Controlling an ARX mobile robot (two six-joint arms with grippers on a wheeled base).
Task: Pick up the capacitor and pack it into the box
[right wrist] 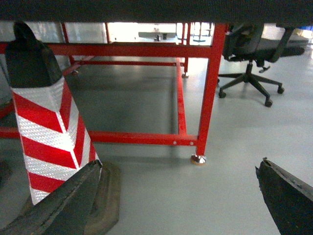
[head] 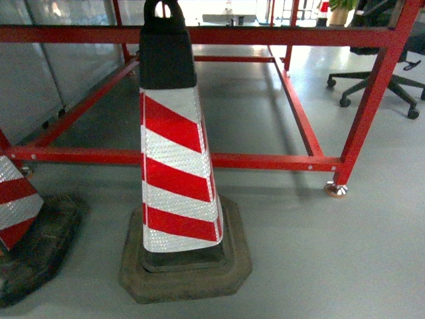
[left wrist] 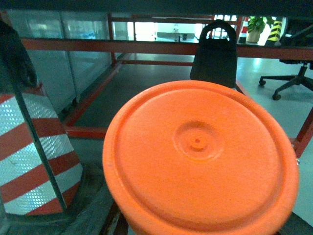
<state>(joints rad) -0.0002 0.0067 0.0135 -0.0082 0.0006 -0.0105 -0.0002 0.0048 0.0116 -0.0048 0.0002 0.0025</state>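
Box appears in no view; right end effector (right wrist: 176, 196) fingers spread wide on nothing above grey floor, left end effector holding orange capacitor.

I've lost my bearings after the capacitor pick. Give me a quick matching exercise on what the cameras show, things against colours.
Things:
1. traffic cone
2. capacitor
3. table frame
4. office chair

Colours:
A. plain orange
B. black
C. red and white stripes
D. red all over

Pairs: 1-C, 2-A, 3-D, 4-B
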